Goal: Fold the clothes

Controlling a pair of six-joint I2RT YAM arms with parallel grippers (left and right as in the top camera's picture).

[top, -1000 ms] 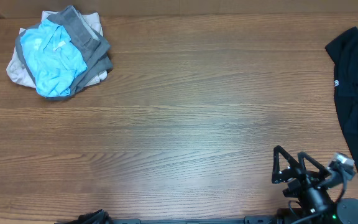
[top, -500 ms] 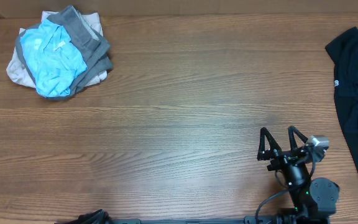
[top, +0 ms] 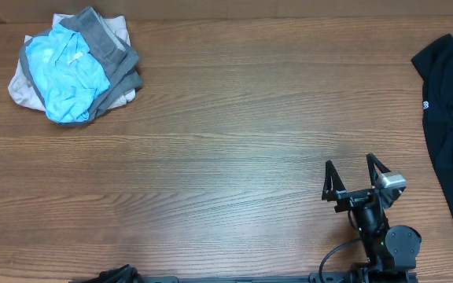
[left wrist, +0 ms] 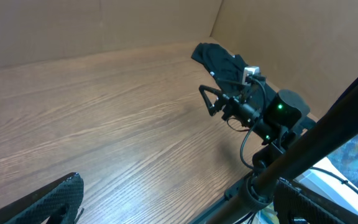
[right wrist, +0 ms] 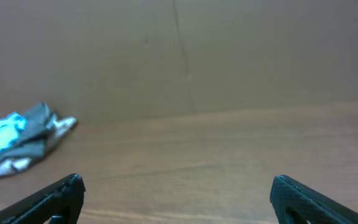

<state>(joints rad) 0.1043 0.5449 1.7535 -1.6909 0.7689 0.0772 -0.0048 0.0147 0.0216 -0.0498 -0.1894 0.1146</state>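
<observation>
The clothes lie in a crumpled pile at the table's far left corner: a light blue T-shirt [top: 69, 77] on top, a grey garment [top: 115, 53] and an off-white one [top: 20, 90] under it. The pile also shows in the right wrist view [right wrist: 17, 140]. A black garment [top: 451, 118] lies apart at the right edge and shows in the left wrist view [left wrist: 219, 61]. My right gripper [top: 351, 174] is open and empty above bare wood near the front right; its fingers [right wrist: 176, 183] are spread wide. My left gripper [left wrist: 179, 190] is open and empty at the front edge.
Brown cardboard walls [right wrist: 179, 56] stand round the back and right of the wooden table [top: 226, 157]. A black rail [left wrist: 272, 180] and cables run along the front edge by the right arm's base [top: 392, 248].
My right gripper has moved left, away from the black garment, and has turned to face the back of the table. The clothes and the left arm have not moved.
</observation>
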